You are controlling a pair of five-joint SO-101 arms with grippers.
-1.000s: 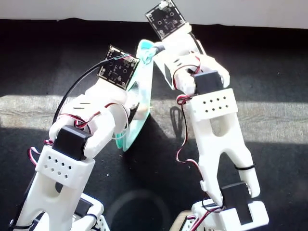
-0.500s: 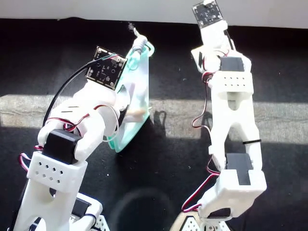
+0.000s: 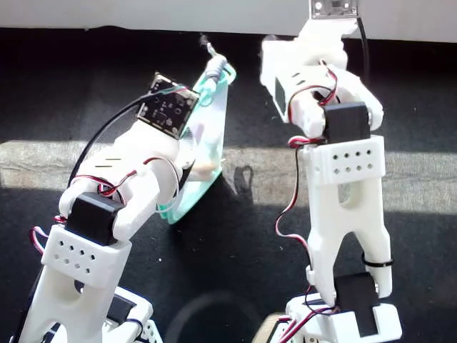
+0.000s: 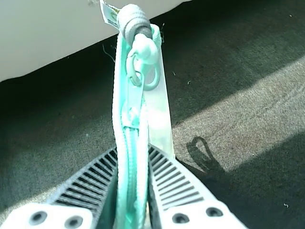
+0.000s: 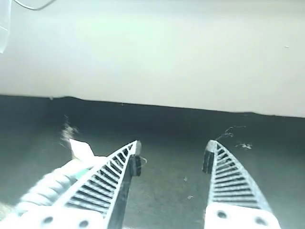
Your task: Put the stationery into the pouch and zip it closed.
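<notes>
Now the pouch (image 3: 209,121) stands on edge, left of centre, pinched by the left gripper (image 4: 132,150), zip slider (image 4: 129,115) near its far end; it looks nearly zipped, only the last bit left. Right gripper (image 5: 171,145) gapes empty by the far wall (image 5: 152,57).

My desk (image 3: 64,78) wears a dark, felt-like cover with a pale band of sunlight running left to right across its middle. Its far edge meets a white wall (image 3: 107,13). The teal pouch (image 3: 211,132) stands edgewise over the cover; I cannot tell whether its near corner touches.
</notes>
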